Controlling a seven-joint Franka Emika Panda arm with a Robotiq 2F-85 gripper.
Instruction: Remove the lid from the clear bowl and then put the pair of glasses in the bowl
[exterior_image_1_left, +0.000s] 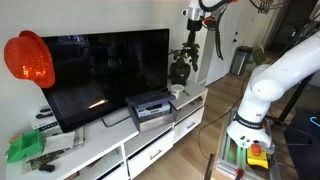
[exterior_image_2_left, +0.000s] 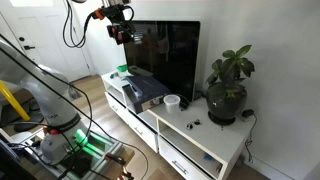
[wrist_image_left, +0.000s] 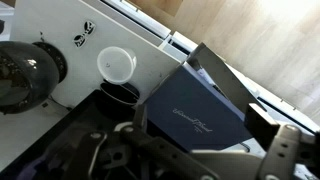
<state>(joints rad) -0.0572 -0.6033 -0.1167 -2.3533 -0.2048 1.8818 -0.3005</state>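
Note:
The clear bowl (wrist_image_left: 116, 65) is a small whitish round container on the white cabinet, beside the plant pot, with its pale lid seemingly on. It shows in both exterior views (exterior_image_1_left: 176, 90) (exterior_image_2_left: 172, 101). The pair of glasses (wrist_image_left: 85, 33) lies dark and small on the cabinet top near the bowl and also shows in an exterior view (exterior_image_2_left: 194, 124). My gripper (wrist_image_left: 202, 120) is open and empty. It hangs high above the cabinet in front of the TV (exterior_image_1_left: 192, 22) (exterior_image_2_left: 120, 28), far from the bowl and glasses.
A grey box with a dark blue top (wrist_image_left: 195, 110) stands on the cabinet (exterior_image_2_left: 215, 145) before the TV (exterior_image_1_left: 100, 65). A dark potted plant (exterior_image_2_left: 228, 85) is at the cabinet's end. A red object (exterior_image_1_left: 29, 58) and green items (exterior_image_1_left: 25, 148) are at the other end.

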